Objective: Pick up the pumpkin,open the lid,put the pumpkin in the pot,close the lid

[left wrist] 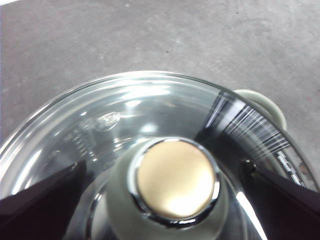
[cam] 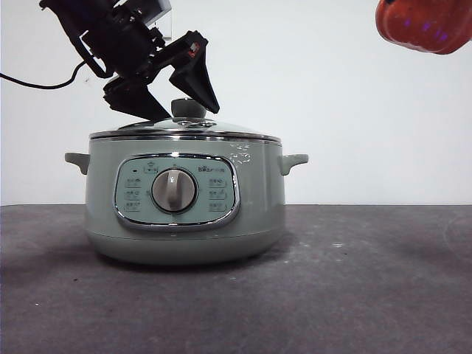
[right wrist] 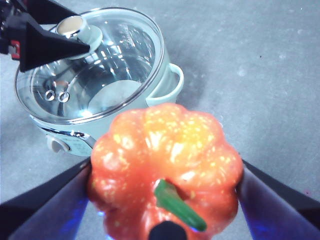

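The sage-green pot (cam: 184, 199) stands on the table with its glass lid (cam: 184, 129) on it. My left gripper (cam: 173, 99) is open, its two black jaws on either side of the lid's knob (left wrist: 175, 182), not touching it. The lid and pot also show in the right wrist view (right wrist: 95, 70). My right gripper (right wrist: 165, 200) is shut on the orange-red pumpkin (right wrist: 167, 165) and holds it high in the air to the right of the pot; in the front view the pumpkin (cam: 428, 26) shows at the top right corner.
The dark grey tabletop (cam: 354, 295) stretches in front of and to the right of the pot. A white wall stands behind. A black cable (cam: 44, 82) hangs at the upper left.
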